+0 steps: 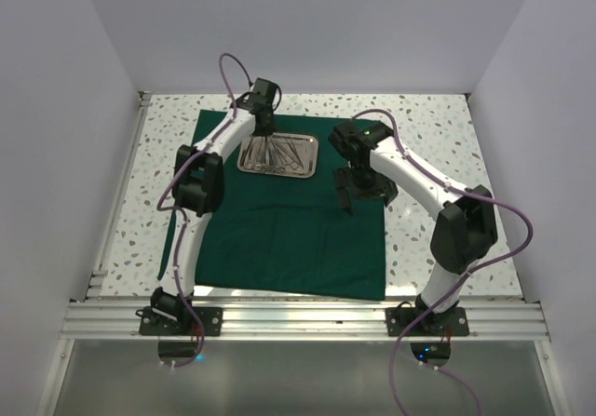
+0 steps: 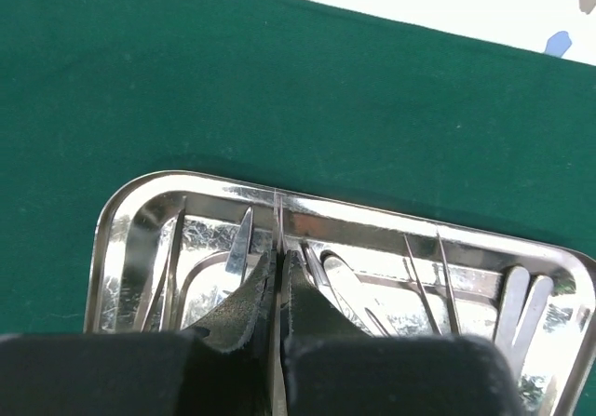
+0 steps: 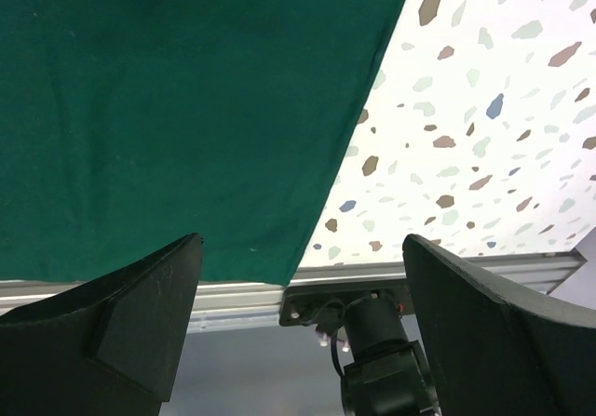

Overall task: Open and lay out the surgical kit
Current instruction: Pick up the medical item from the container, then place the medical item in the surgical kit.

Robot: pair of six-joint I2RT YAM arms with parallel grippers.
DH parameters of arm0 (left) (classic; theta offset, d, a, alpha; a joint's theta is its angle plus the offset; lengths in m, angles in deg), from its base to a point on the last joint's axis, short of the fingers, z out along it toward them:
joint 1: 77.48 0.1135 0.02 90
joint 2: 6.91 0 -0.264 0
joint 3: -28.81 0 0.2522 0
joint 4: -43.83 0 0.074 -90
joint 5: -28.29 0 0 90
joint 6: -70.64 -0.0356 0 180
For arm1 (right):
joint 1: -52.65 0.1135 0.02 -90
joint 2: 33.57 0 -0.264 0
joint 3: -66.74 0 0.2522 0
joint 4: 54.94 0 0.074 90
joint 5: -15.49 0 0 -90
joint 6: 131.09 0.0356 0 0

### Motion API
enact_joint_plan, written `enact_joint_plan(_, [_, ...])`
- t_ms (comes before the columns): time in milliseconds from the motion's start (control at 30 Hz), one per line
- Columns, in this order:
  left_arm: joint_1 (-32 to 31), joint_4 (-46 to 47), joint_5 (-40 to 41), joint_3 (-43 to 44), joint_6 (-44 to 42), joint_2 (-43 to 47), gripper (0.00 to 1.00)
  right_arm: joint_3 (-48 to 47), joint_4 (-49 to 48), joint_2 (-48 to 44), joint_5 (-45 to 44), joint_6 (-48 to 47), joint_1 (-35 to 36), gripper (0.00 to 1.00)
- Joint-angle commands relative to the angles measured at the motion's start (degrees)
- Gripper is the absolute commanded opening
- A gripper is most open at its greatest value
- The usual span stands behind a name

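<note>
The dark green cloth lies spread flat on the table. The shiny steel tray sits on its far part and holds several slim silver instruments. My left gripper reaches down into the tray. In the left wrist view the left gripper is shut on a thin silver instrument whose tip sticks out past the fingertips, over the tray's far rim. Tweezers lie to the right. My right gripper hovers over the cloth's right part, open and empty.
The terrazzo tabletop is bare around the cloth. An aluminium rail runs along the near edge and carries the right arm's base. White walls close in the left, right and far sides.
</note>
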Motion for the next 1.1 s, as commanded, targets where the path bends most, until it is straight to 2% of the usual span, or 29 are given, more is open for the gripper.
enact_joint_plan(0, [0.48,1.33,0.51,2.59,-1.84,7.47,0.00,-2.37,-0.49,0.59,0.14,-1.84,-0.17,0.93])
enact_joint_plan(100, [0.39,0.80,0.60,0.32,-3.07,11.51,0.00,-2.90,-1.02,1.29,0.14,-2.90,-0.17,0.93])
enact_joint_plan(200, [0.13,0.80,-2.29,-7.05,-3.42,17.74,0.00,-3.87,-1.72,1.99,-0.04,-3.95,-0.08,0.93])
enact_joint_plan(367, [-2.50,4.83,-10.27,-31.03,-2.90,33.45,0.00,-7.20,-2.60,5.06,0.92,-5.18,-0.17,0.93])
enact_joint_plan(500, [-5.32,6.95,-12.14,-51.31,-0.53,44.02,0.00,-9.05,-2.78,7.09,2.33,-5.27,-0.25,0.93])
enact_joint_plan(600, [-7.51,10.02,-14.86,-61.87,1.58,50.27,0.00,-9.14,-2.95,7.97,3.04,-5.27,-0.25,0.92])
enact_joint_plan(700, [-9.28,12.23,-15.83,-67.53,3.07,52.83,0.00,-8.27,-3.48,8.23,3.83,-5.19,-0.25,0.92])
enact_joint_plan(933, [-10.33,10.65,-19.08,-70.27,3.96,52.65,0.01,-5.63,-3.83,7.79,4.09,-5.27,-0.25,0.92])
enact_joint_plan(1000, [-11.03,9.68,-20.31,-70.97,4.22,53.00,0.28,-4.84,-3.74,7.79,4.00,-5.27,-0.25,0.92])
enact_joint_plan(1067, [-11.39,7.15,-19.70,-70.45,4.66,54.31,0.44,-4.57,-3.66,7.79,3.65,-5.27,-0.25,0.92])
